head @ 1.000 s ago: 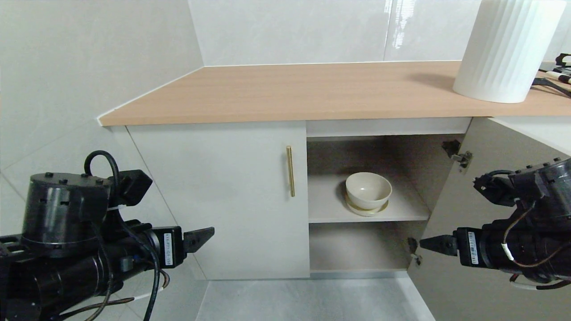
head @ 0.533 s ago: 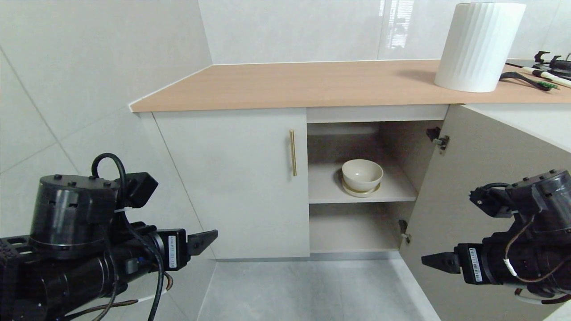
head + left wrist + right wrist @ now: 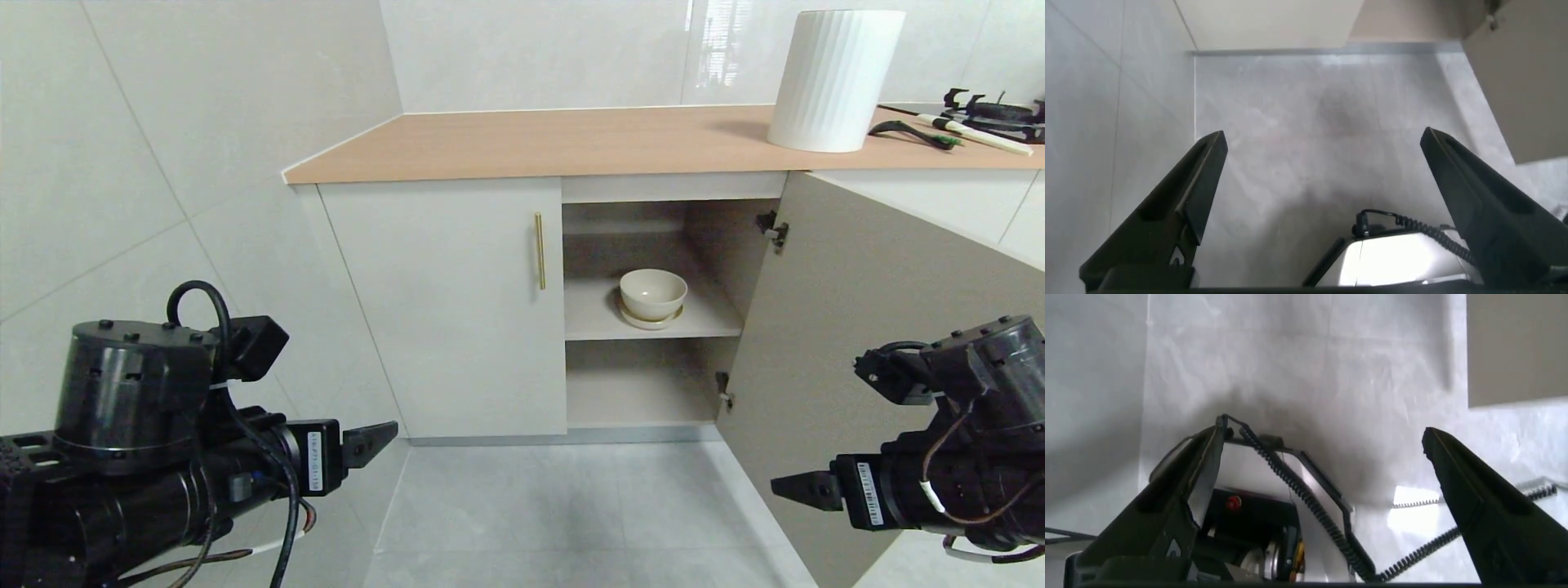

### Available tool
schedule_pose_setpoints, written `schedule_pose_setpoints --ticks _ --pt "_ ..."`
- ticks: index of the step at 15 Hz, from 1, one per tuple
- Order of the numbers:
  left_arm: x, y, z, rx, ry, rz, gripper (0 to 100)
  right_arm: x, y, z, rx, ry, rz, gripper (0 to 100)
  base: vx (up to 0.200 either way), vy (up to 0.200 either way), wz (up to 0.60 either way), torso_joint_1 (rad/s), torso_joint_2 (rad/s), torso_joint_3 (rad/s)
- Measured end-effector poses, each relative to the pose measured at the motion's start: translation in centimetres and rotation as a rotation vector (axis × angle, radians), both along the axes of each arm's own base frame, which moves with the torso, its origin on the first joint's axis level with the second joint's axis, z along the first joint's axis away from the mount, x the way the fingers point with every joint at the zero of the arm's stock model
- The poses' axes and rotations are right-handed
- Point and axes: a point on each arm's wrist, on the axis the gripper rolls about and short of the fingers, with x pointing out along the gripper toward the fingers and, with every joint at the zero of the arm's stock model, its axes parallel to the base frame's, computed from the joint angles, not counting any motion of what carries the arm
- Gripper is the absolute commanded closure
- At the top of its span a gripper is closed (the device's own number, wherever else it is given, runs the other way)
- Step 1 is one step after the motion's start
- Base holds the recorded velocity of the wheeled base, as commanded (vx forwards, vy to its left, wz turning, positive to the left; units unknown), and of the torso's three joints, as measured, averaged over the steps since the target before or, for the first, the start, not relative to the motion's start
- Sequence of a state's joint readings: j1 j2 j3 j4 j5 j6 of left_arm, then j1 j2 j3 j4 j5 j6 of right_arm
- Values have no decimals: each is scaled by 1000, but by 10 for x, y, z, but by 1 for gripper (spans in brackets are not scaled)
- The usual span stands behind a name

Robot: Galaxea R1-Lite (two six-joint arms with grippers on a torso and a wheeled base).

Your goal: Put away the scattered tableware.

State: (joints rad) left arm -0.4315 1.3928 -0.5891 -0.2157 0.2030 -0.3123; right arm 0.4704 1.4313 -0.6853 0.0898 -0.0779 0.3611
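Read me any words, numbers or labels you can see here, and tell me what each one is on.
Left sticker, white, on the left gripper: print too small to read.
Right sticker, white, on the right gripper: print too small to read.
The bowl, cabinet door and white ribbed container: no writing to be seen.
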Motion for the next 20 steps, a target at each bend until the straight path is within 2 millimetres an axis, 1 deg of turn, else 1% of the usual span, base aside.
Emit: schedule_pose_setpoints --ticks 3,6,9,13,15,18,20 --pt "0 0 0 0 -1 3 0 -4 -2 -1 -26 10 21 0 0 0 0 0 0 0" --pt "-1 1 1 1 -6 4 0 -12 -7 -1 -85 112 21 0 0 0 0 0 0 0" --pt "-2 1 3 -1 -12 1 0 -13 -12 6 -115 116 21 0 0 -200 0 2 2 4" --pt "-3 1 3 -3 -17 -2 0 -19 -21 8 -181 142 38 0 0 -200 0 7 2 4" --pt "-3 2 3 -2 -16 2 0 -22 -22 11 -179 129 43 0 0 -200 0 -2 2 0" --pt "-4 1 3 -1 -12 0 0 -21 -27 12 -178 127 16 0 0 -200 0 6 1 4" --pt "-4 2 3 -1 -13 1 0 -16 -33 11 -188 137 -9 0 0 -200 0 -5 -2 2"
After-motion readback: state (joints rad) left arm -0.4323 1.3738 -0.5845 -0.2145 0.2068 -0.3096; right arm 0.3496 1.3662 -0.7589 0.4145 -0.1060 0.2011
